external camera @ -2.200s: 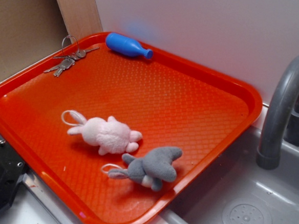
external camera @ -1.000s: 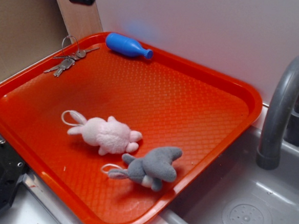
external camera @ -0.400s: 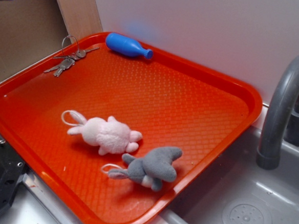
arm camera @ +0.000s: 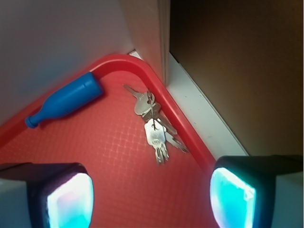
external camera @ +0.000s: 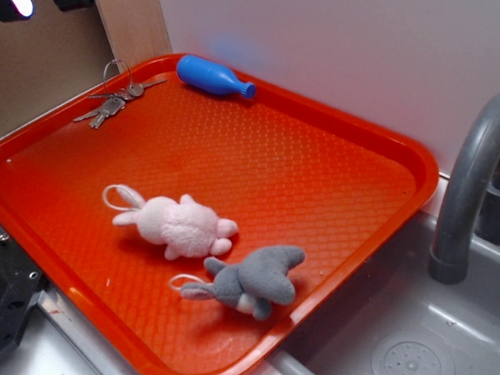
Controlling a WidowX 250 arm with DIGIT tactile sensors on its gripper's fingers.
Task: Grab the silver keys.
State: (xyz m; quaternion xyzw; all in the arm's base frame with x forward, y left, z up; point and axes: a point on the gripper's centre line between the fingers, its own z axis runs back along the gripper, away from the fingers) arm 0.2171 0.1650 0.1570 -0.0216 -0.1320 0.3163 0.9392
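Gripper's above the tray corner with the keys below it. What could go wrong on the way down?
The silver keys lie flat against the tray rim, so one finger of the open gripper may land on the rim rather than beside them. The flat keys could slide instead of lifting. The blue bottle lies close by and might get nudged.

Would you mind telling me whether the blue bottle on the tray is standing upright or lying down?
Lying down. The blue bottle rests on its side along the red tray's far rim, neck pointing away from the silver keys.
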